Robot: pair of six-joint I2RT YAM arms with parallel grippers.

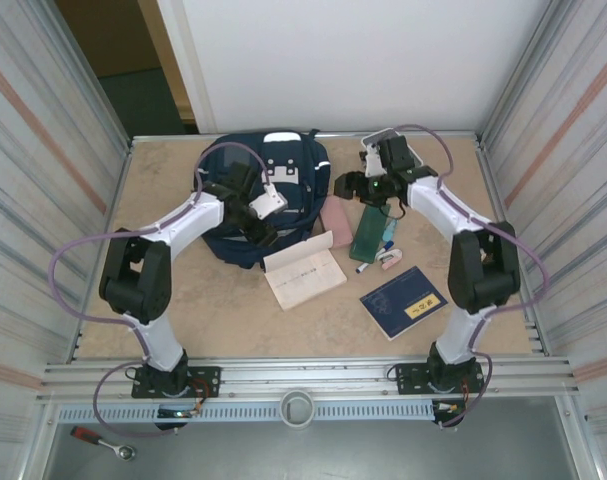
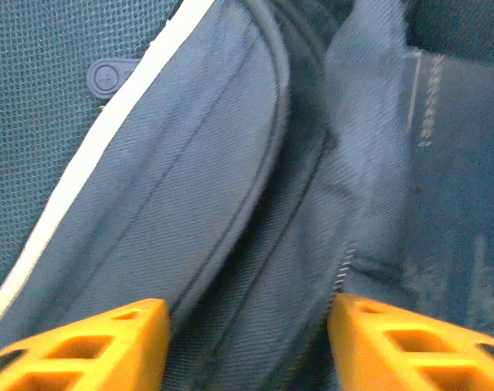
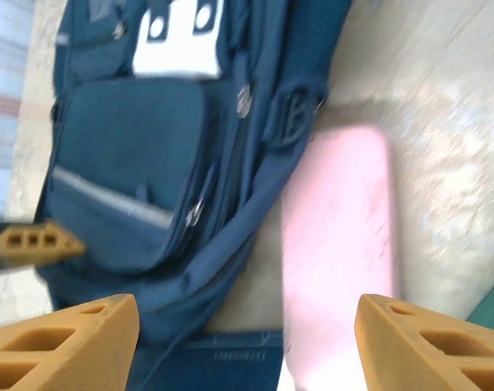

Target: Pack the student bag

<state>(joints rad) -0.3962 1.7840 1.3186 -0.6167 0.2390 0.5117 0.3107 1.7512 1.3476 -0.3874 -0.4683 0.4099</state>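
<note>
The student bag point(image 1: 263, 195) lies at the far middle of the bench point(image 1: 223, 320). The left gripper point(image 2: 248, 330) stands half-spread astride its zip seam; closing there may pinch only a loose fold and drag the bag. The right gripper point(image 3: 247, 318) hangs wide and empty over the pink case point(image 3: 340, 236) just beside the bag, and coming down it could snag a strap

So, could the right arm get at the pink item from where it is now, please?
Probably yes: its open pincer hangs just above the pink item, whose top is bare; the bag crowds one edge.
</note>
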